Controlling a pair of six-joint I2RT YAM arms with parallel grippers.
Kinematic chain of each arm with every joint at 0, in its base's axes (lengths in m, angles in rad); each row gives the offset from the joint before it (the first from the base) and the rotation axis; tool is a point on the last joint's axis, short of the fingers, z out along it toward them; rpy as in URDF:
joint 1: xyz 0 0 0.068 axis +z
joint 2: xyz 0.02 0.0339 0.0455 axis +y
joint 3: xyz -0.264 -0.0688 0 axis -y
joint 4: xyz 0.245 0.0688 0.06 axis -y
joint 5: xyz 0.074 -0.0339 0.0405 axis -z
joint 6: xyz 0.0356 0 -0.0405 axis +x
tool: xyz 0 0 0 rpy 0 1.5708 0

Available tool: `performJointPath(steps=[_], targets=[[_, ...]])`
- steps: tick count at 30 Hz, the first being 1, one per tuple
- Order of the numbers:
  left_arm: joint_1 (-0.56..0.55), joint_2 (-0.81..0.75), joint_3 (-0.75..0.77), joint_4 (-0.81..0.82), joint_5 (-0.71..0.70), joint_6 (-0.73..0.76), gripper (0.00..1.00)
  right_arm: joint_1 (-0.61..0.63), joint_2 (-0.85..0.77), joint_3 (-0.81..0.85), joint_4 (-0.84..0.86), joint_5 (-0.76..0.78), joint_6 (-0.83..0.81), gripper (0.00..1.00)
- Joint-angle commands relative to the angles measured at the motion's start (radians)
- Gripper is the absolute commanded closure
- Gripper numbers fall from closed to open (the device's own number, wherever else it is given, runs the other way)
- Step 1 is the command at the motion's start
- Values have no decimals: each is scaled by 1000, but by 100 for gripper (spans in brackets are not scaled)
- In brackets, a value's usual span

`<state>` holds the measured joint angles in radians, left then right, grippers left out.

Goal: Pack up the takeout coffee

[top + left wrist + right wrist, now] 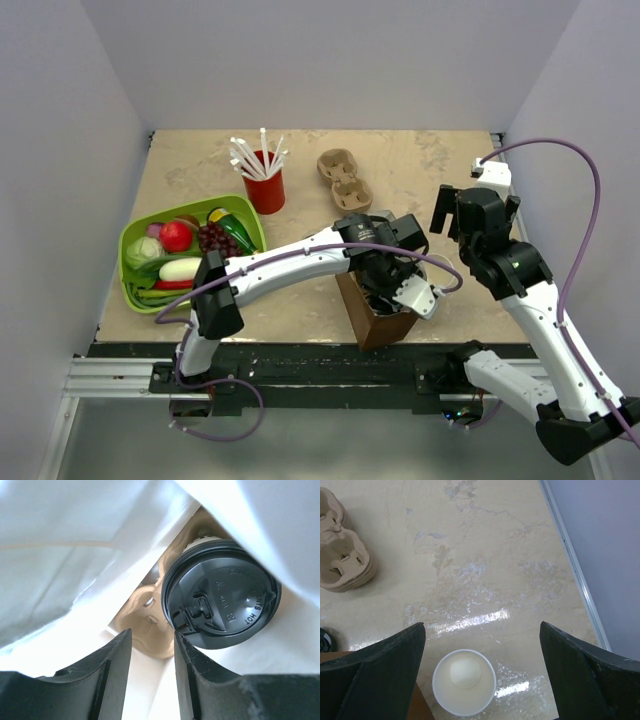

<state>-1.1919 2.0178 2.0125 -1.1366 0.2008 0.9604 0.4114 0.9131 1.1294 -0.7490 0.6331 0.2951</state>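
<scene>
The takeout coffee (222, 597), a white cup with a black sip lid, stands in a cardboard carrier (145, 615) inside the bag's white interior (75, 555). My left gripper (152, 642) is inside the brown paper bag (365, 325). Its jaws are slightly apart and empty, just above and left of the lid. In the top view the left gripper (385, 285) hides the cup. My right gripper (482, 625) is wide open and empty above a lidless white cup (464, 681) on the table. It hovers right of the bag in the top view (447, 210).
A stack of cardboard carriers (345, 178) lies at the back centre and shows in the right wrist view (342, 562). A red cup of white straws (265, 185) stands back left. A green basket (135, 280) of toy produce sits at the left.
</scene>
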Motion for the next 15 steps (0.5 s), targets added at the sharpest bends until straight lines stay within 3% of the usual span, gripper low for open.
performJointPath(steps=[1, 15], targets=[[-3, -63, 25, 24, -21, -11, 56, -2, -17, 35, 7, -9, 4, 2], [-3, -103, 12, 14, -35, -5, 68, -2, -19, 33, 23, -15, 6, 2]])
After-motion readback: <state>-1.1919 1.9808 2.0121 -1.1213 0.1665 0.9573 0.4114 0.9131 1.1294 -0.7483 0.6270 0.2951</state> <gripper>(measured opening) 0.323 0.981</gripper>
